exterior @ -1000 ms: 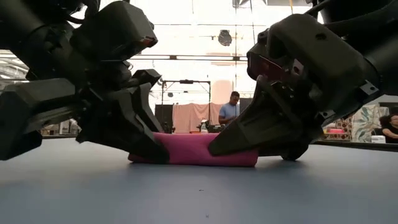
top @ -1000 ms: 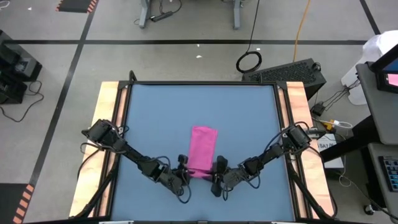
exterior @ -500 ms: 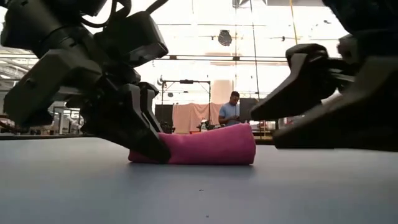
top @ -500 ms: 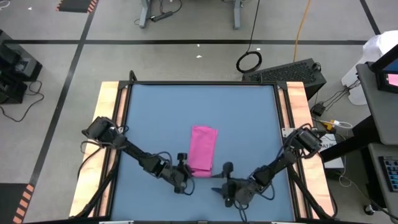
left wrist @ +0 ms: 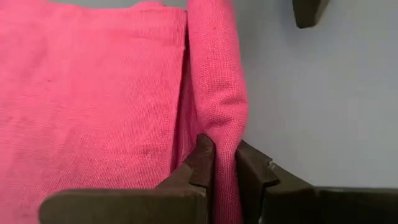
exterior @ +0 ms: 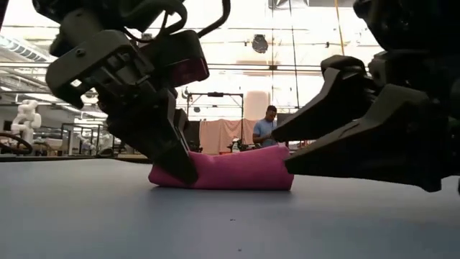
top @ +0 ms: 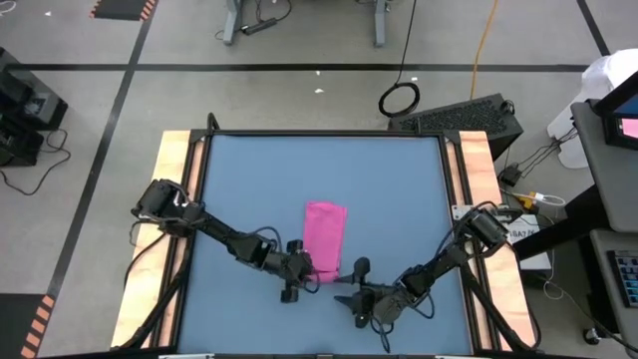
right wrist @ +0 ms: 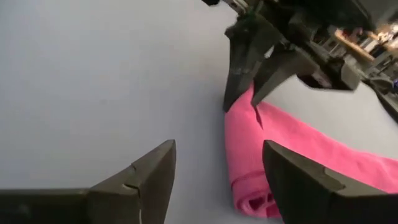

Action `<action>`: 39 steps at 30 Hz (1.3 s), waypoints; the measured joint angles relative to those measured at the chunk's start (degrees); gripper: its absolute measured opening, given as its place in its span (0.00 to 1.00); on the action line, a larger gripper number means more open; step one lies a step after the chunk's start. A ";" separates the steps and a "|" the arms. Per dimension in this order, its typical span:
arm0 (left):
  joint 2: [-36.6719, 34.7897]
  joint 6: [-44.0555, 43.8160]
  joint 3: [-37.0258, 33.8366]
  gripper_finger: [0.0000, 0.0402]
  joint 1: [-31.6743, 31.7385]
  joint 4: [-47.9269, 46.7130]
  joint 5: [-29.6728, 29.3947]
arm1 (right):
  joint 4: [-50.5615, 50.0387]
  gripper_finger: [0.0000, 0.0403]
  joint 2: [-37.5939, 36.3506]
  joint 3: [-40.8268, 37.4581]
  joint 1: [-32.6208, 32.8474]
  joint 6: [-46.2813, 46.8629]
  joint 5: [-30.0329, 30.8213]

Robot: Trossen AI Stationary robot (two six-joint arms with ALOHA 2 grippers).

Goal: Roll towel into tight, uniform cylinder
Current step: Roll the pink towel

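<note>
Count: 1 towel, pink, partly rolled. 1 bench, blue top. 2 arms, 2 grippers: left gripper, right gripper. 1 person in background.

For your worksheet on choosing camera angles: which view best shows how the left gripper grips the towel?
The left wrist view: the left gripper pinches a raised fold of the towel between its fingers. The high view shows only where they meet, the low view shows the arm hiding the pinch, and the right wrist view shows it from afar.

A robotics lab: taped concrete floor, loose cables, workbenches
</note>
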 joint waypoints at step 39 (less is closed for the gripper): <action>-0.33 2.22 -0.17 0.28 1.11 0.45 1.08 | -3.76 0.51 4.13 0.20 -8.57 24.35 -5.11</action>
